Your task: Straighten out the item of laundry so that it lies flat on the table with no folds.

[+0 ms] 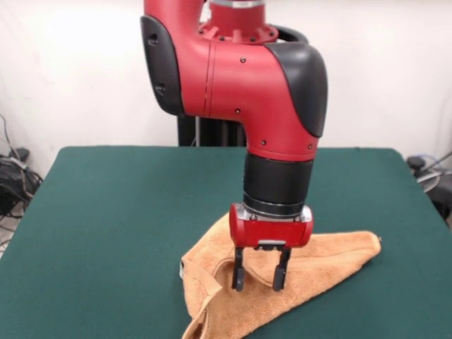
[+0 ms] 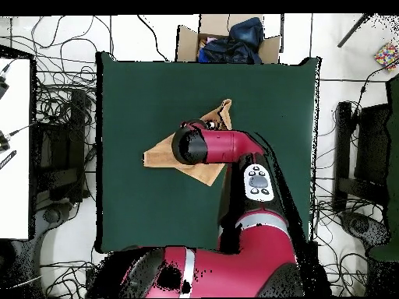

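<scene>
The orange-tan towel [image 1: 304, 272] lies crumpled and folded over itself on the dark green table [image 1: 113, 233], in a rough triangle near the table's front edge. A thin corner trails off toward the bottom of the front view. My gripper [image 1: 260, 281] hangs straight down over the towel's middle, its two black fingers [image 1: 239, 272] apart and empty, tips at or just above the cloth. In the overhead view the arm covers most of the towel [image 2: 160, 154]; only its edges show, and the gripper is hidden under the arm. A small white tag is visible at the towel's left edge in the front view.
Beyond the table in the overhead view, a cardboard box [image 2: 187, 40] with dark blue cloth [image 2: 238, 39] stands at the far edge. Cables and equipment lie on the floor on both sides. A white desk [image 2: 14, 148] stands at the left.
</scene>
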Robot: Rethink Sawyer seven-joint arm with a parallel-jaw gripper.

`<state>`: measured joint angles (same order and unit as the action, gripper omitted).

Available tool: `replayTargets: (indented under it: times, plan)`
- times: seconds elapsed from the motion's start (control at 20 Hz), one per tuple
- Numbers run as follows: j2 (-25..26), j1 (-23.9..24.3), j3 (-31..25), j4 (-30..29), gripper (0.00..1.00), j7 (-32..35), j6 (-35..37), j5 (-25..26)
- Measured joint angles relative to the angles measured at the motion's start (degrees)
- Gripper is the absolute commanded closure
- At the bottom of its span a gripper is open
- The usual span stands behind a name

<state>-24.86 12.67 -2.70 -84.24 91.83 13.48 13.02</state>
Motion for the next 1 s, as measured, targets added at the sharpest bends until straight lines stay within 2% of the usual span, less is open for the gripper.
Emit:
replayTargets:
  times: [0.45,1.0]
  plan:
    - [-0.4,0.7,0.0,-0.4,0.0,0.0,0.0,0.5]
    - [-2.5,0.6,0.0,-4.7,0.0,0.0,0.0,0.5]
